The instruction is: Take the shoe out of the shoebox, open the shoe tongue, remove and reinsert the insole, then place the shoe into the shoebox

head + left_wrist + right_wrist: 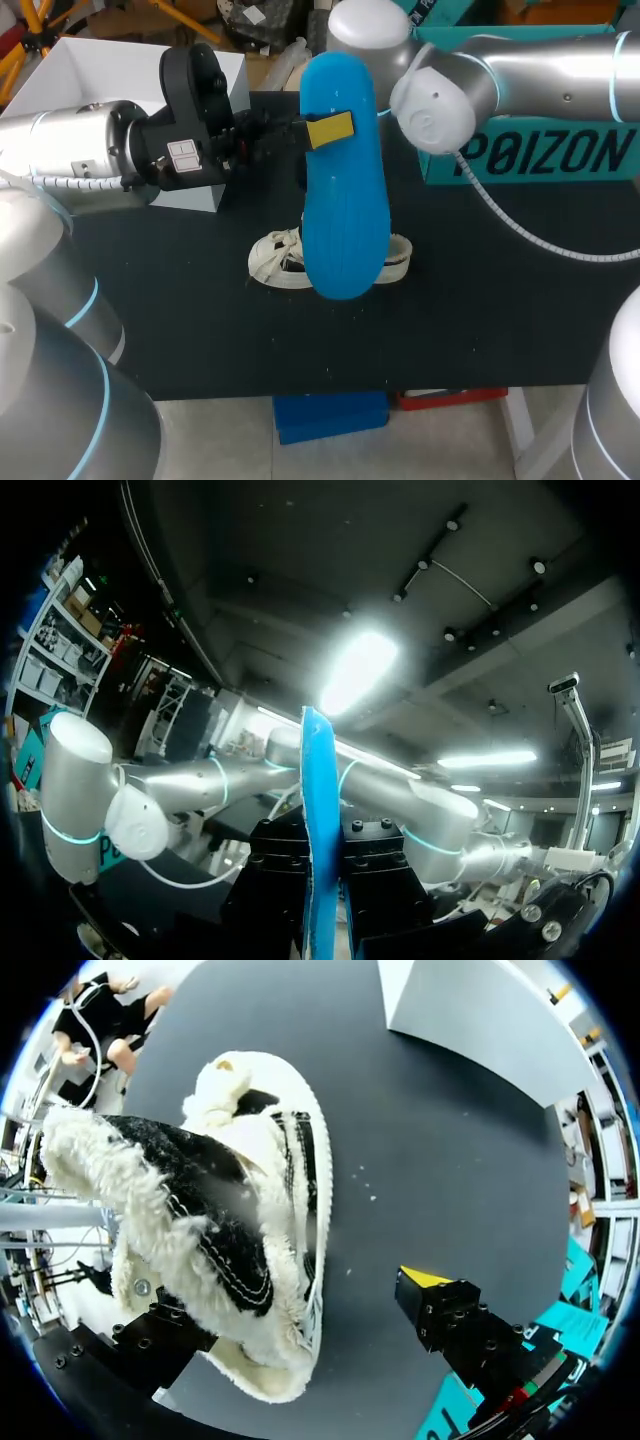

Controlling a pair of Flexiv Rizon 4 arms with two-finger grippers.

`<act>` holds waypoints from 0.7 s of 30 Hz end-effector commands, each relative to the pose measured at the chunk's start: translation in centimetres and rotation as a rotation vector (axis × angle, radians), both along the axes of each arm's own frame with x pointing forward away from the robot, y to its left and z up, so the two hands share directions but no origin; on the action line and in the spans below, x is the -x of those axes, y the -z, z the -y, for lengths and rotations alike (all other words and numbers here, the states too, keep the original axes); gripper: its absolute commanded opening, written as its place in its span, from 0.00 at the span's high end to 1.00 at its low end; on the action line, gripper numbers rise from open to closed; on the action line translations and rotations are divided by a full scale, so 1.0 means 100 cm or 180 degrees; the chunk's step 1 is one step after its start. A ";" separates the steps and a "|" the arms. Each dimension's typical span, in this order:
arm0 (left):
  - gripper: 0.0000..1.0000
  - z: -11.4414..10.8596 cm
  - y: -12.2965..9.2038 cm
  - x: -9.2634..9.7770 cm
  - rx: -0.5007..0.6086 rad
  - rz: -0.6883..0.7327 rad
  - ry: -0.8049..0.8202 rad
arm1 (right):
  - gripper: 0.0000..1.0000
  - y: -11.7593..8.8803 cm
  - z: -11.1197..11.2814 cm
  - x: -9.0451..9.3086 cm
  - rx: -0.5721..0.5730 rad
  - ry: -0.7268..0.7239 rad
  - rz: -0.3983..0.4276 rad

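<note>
My left gripper (325, 130) is shut on a large blue insole (345, 190), held up high over the middle of the table. In the left wrist view the insole (320, 820) stands edge-on, pinched between the black fingers (275, 880). A white fleece-lined shoe (285, 262) with black trim lies on the black table under the insole, mostly hidden by it. My right arm (520, 70) reaches in from the back right, and the insole hides its gripper in the head view. In the right wrist view the right gripper (290, 1310) is open astride the shoe (250, 1230), one yellow-tipped finger (430, 1285) standing clear of it.
A white open box (90, 60) stands at the back left, behind my left gripper. A teal printed box (540, 150) stands at the back right under my right arm. The black tabletop (480, 320) lies bare in front of and beside the shoe.
</note>
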State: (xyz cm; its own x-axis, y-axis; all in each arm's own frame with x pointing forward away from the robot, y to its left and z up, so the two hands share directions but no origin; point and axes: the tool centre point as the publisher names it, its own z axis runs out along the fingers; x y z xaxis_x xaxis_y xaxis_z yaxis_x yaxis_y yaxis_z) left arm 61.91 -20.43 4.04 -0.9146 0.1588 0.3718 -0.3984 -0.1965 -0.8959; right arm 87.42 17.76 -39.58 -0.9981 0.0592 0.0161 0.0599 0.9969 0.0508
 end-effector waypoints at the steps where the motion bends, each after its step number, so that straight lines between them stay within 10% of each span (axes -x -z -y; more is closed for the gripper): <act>1: 1.00 0.003 -0.001 0.003 -0.0006 -0.0010 -0.0030 | 0.00 0.008 -0.004 0.001 0.0010 0.0011 -0.0032; 6: 1.00 0.003 -0.001 0.003 -0.0006 -0.0010 -0.0030 | 0.02 0.017 -0.005 0.006 -0.0023 0.0037 -0.0091; 7: 1.00 0.003 -0.001 0.003 -0.0006 -0.0010 -0.0030 | 0.39 0.018 -0.005 0.007 -0.0037 0.0041 -0.0104; 10: 1.00 0.003 -0.001 0.003 -0.0006 -0.0010 -0.0030 | 1.00 0.019 -0.005 0.007 -0.0047 0.0052 -0.0123; 21: 1.00 0.003 -0.001 0.003 -0.0006 -0.0010 -0.0030 | 1.00 0.019 -0.005 0.007 -0.0047 0.0052 -0.0123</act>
